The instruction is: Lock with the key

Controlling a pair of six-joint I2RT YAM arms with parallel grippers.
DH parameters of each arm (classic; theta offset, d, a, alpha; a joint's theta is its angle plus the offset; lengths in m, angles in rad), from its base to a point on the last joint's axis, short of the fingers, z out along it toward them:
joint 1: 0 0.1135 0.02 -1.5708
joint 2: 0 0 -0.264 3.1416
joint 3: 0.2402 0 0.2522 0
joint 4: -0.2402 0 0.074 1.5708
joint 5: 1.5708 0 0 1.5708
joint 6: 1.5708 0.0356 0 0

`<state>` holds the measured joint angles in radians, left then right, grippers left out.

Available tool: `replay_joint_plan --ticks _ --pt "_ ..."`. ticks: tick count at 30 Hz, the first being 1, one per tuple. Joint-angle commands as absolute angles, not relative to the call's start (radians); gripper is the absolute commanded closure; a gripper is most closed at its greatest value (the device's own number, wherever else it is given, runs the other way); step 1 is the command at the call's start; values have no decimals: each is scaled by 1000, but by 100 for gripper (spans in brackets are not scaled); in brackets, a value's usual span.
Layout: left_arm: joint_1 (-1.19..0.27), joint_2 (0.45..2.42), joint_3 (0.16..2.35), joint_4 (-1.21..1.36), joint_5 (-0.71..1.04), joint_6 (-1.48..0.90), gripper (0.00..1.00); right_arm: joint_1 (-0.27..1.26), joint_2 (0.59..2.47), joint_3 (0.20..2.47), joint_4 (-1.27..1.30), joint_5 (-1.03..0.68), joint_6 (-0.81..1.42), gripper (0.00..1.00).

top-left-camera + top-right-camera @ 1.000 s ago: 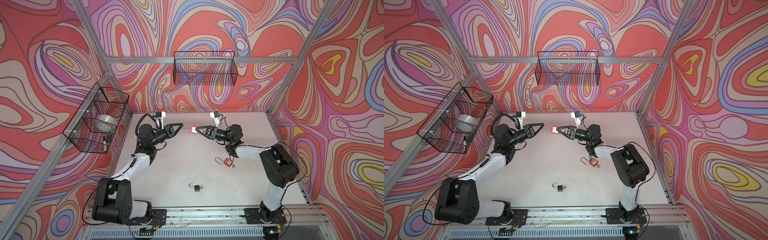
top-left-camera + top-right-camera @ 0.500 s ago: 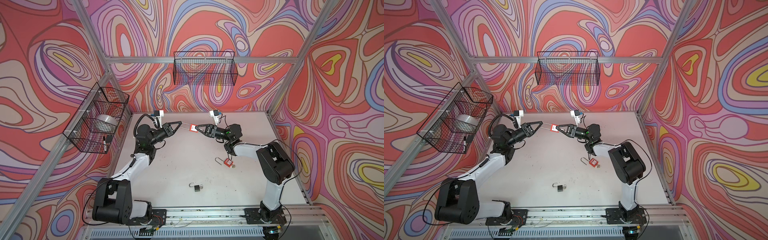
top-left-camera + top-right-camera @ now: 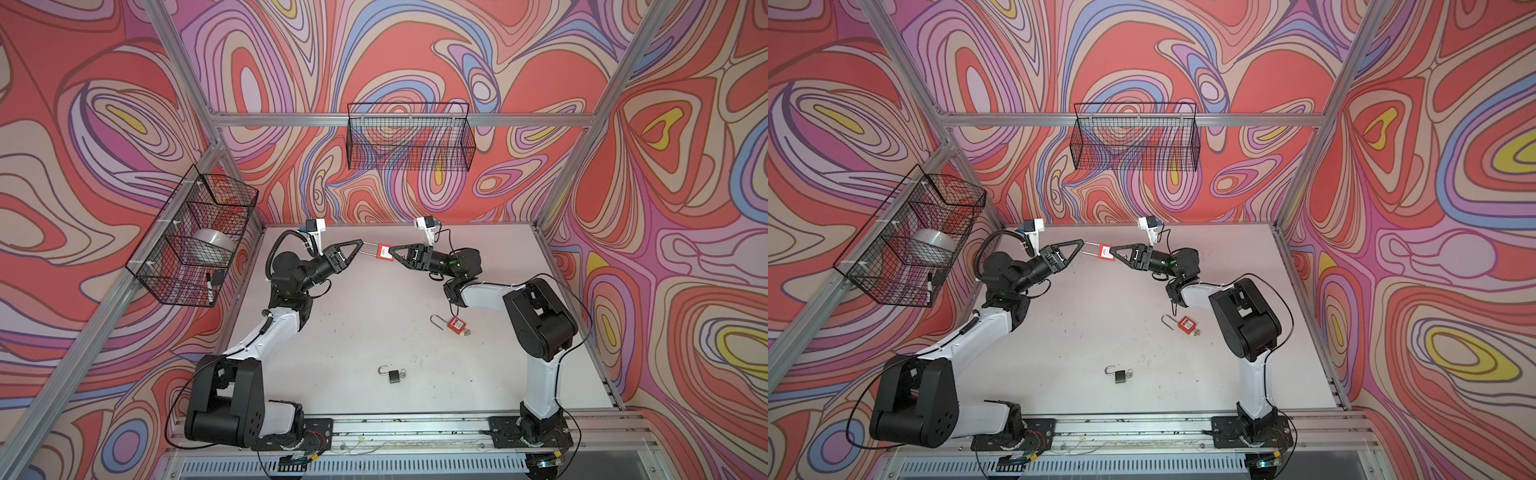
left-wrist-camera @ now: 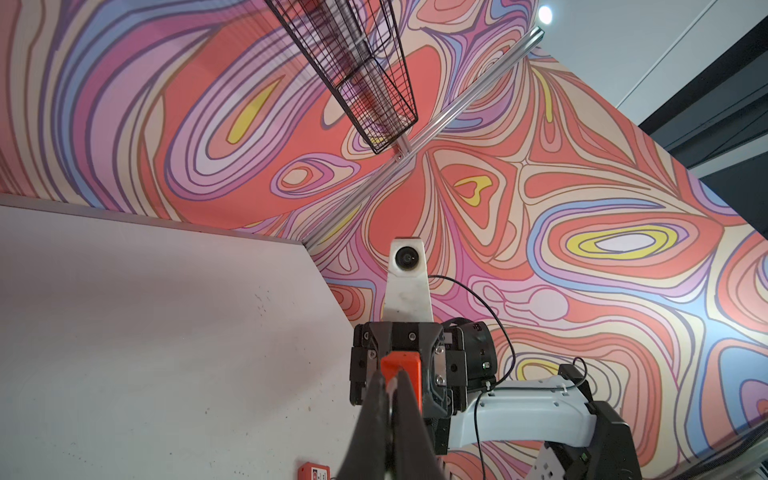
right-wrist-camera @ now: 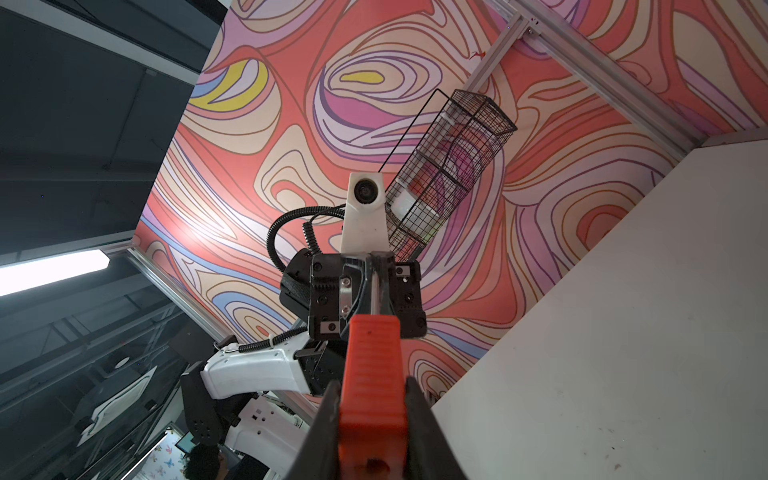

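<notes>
Above the table (image 3: 353,332), two claws share one red padlock (image 3: 385,252) — left claw (image 3: 360,242) clamped on its shackle (image 3: 370,247), right claw (image 3: 393,253) gripping its body.

The swirling wall covering (image 3: 415,62) is showing coral-red, pink, lilac, blue, cream and yellow loops, all outlined in dark lines. The flat white bench (image 3: 365,324) is showing faint dark specks. The left claw (image 3: 360,242) and right claw (image 3: 391,256) are both showing matte black. The red plastic padlock (image 3: 385,252) is showing a white label and silver shackle. A second red padlock with a silver shackle (image 3: 457,326) and a small black padlock (image 3: 393,376) are contrasting with the white. Both wire-mesh baskets, rear (image 3: 409,141) and side (image 3: 195,241), are showing black.
</notes>
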<state>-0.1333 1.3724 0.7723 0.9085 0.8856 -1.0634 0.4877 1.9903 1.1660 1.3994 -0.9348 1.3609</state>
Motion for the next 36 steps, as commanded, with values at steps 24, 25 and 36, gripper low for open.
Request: replay_joint_plan --ticks 24,25,36 --pt "-197 1390 736 974 918 -1097 39 520 1911 1141 1266 -853 1161 100" --pt "-201 1390 736 975 914 -1094 39 520 1913 1141 1262 -851 1159 100" --pt "-217 1409 738 1022 898 -1120 66 541 1923 1152 1208 -857 1126 100"
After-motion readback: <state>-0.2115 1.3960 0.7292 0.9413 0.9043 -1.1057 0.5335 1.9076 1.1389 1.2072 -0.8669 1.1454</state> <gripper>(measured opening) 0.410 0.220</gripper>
